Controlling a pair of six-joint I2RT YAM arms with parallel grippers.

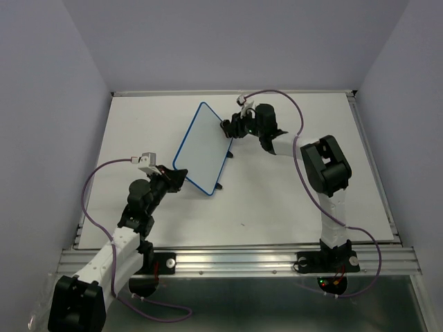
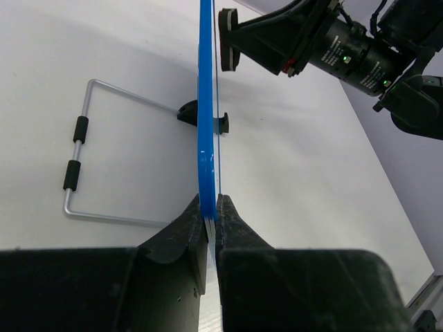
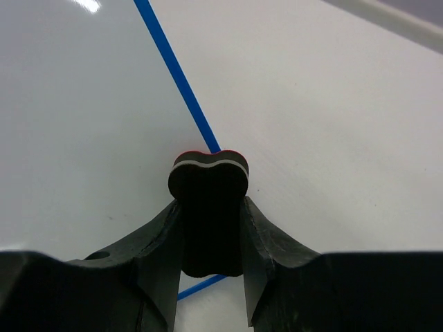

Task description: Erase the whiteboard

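The whiteboard (image 1: 202,146) stands tilted on the table (image 1: 297,207), left of centre and towards the rear. Its blue frame (image 3: 176,76) runs diagonally in the overhead view. From the left wrist you see the board edge-on, with its black feet (image 2: 187,112) on the table and a wire stand (image 2: 81,128) lying flat behind it. No red marks show on the face in the overhead or right wrist views, though part of it is covered by the tool.

The left gripper (image 2: 212,209) steadies the board. Its fingers (image 2: 181,232) are closed on the near edge of the frame, one pad on each side.

The right gripper (image 3: 208,214) is at the far right edge of the board. Its fingers (image 3: 159,242) are clamped on a black eraser (image 3: 208,176), which sits right at the blue frame, partly over the white face. You cannot tell from these views how firmly the pad presses on the surface.

Judged from this, the step in hand is the wipe itself, with the eraser at the end of a stroke on the frame, and the task looks close to done. Your next move calls for carrying the eraser back across the face with light, even pressure while the left grip stays firm, since a hard push could tip or slide the board. Check the hidden patch under the eraser before you lift away.
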